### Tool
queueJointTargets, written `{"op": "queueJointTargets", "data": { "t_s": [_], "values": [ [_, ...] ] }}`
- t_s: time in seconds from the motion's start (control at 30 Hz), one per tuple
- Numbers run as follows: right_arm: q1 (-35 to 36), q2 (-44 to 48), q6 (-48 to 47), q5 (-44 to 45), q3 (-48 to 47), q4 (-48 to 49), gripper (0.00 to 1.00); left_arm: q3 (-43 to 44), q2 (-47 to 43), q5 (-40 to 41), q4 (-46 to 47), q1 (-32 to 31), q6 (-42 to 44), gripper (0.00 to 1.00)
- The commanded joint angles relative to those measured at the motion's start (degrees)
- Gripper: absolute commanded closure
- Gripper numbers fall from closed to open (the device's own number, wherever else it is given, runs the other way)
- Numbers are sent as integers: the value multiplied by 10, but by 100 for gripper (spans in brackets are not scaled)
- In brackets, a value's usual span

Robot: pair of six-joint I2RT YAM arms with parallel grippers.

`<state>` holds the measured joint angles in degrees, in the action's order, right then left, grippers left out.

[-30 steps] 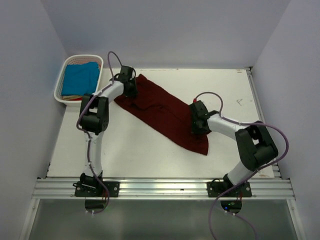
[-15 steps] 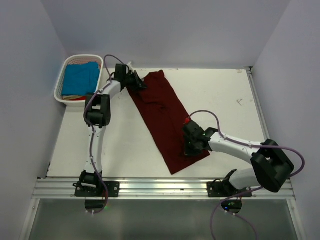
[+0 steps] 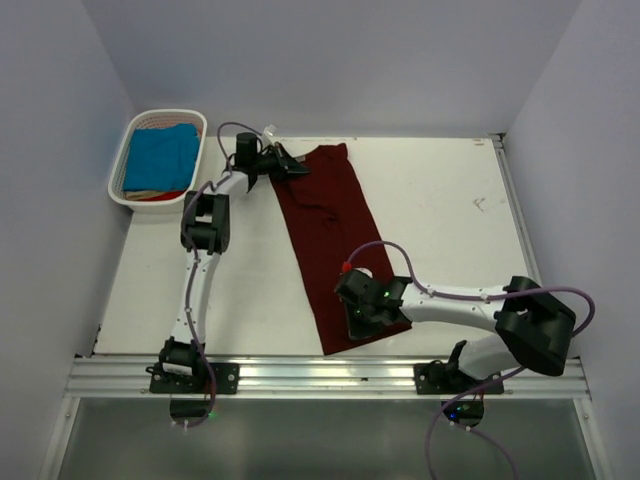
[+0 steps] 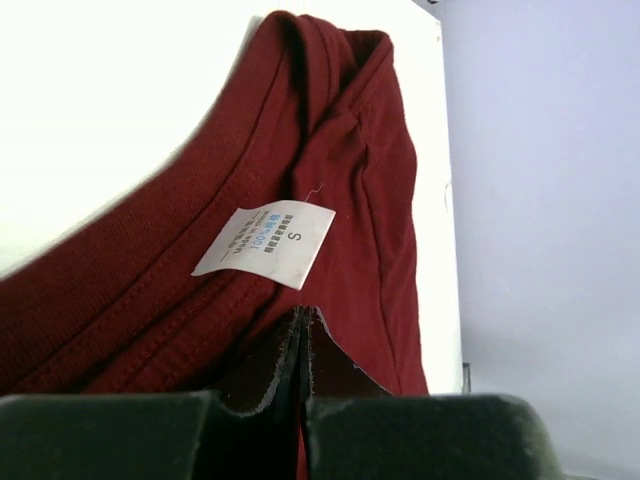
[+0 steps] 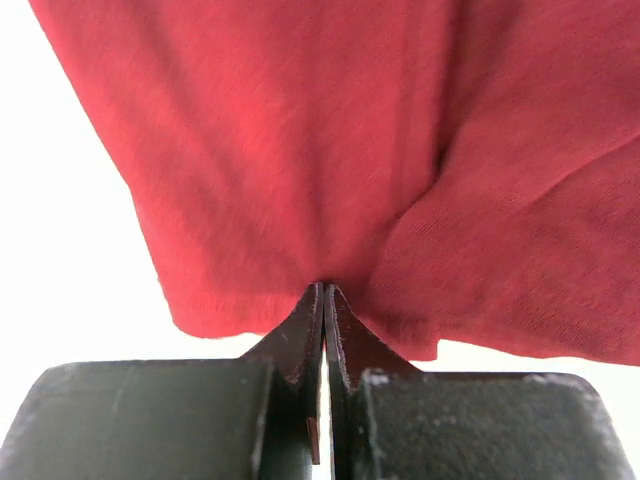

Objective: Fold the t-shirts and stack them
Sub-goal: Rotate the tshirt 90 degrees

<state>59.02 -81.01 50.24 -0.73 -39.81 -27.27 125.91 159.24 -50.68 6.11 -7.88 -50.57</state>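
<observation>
The dark maroon t-shirt (image 3: 330,230) lies stretched as a long strip from the table's back centre to the near edge. My left gripper (image 3: 290,167) is shut on its collar end; the left wrist view shows the shirt (image 4: 330,150) with a white size label (image 4: 266,242) just past the fingertips. My right gripper (image 3: 360,322) is shut on the hem end, and the right wrist view shows the cloth (image 5: 400,130) pinched between the fingers. The turquoise-blue t-shirt (image 3: 160,155) lies in the white basket (image 3: 128,135) at the back left.
The white basket stands off the table's back left corner. White walls close in the left, back and right. The metal rail (image 3: 330,375) with both arm bases runs along the near edge.
Both grippers swung the maroon shirt clockwise: the right gripper pulled the hem toward the near edge and left, and the left gripper carried the collar right along the back. The shirt now lies nearly front-to-back.
</observation>
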Motion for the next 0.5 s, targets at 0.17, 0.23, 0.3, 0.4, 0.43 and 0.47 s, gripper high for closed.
{"op": "queueJointTargets", "data": {
  "t_s": [0.17,0.23,0.3,0.4,0.43,0.47],
  "values": [
    [56,44,3,42,-88,-22,100,38,63,-34,172,16,-153,96],
    [55,62,-7,64,-98,-23,100,35,41,-48,218,22,-162,96],
    [55,66,-31,99,-115,-24,100,8,8,-54,247,24,-151,94],
    [55,53,-64,157,-146,-46,100,-78,-96,-27,208,31,-80,91],
    [54,37,-74,178,-155,-70,100,-134,-161,-9,183,33,-21,89],
    [54,27,-78,220,-166,-84,100,-162,-195,17,111,33,14,86]
  ]
}}
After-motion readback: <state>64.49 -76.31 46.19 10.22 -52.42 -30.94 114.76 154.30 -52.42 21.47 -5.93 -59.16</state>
